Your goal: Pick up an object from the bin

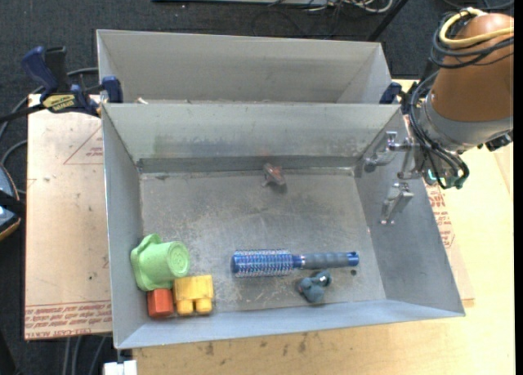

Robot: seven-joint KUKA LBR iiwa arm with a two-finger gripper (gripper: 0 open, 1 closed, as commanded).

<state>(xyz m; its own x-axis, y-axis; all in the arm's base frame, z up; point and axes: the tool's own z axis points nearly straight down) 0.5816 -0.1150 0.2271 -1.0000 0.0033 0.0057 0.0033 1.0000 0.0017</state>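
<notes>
- The gripper [382,189] is recorded above the sloped right wall of the grey sheet-metal bin [245,128]. Its two metal fingers are spread apart, with nothing between them.
- A blue hairbrush [286,262] with a bristled head and slim handle is laid flat near the front, well apart from the gripper.
- A small grey lumpy piece [313,287] lies just in front of the handle.
- A green plastic cup [159,262] is tipped over at front left, beside a yellow block [194,295] and an orange block [160,303].
</notes>
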